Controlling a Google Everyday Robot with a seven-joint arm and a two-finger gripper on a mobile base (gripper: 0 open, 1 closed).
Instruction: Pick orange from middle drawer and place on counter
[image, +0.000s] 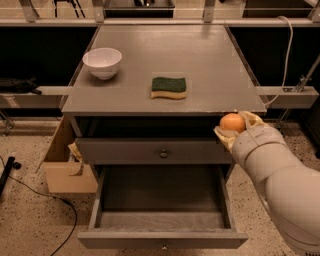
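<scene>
The orange (232, 122) is held in my gripper (235, 126), just below and in front of the counter's (200, 65) front right corner. The fruit sits between the pale fingers (254, 120), level with the counter's front edge. The middle drawer (162, 207) stands pulled out below, with its grey floor bare. My white arm (280, 175) reaches in from the lower right, beside the drawer's right side.
A white bowl (102, 62) stands at the counter's left. A green sponge (169, 87) lies near the counter's middle front. The shallower upper drawer front (155, 151) with a knob is shut. A cardboard box (65, 160) sits on the floor at the left.
</scene>
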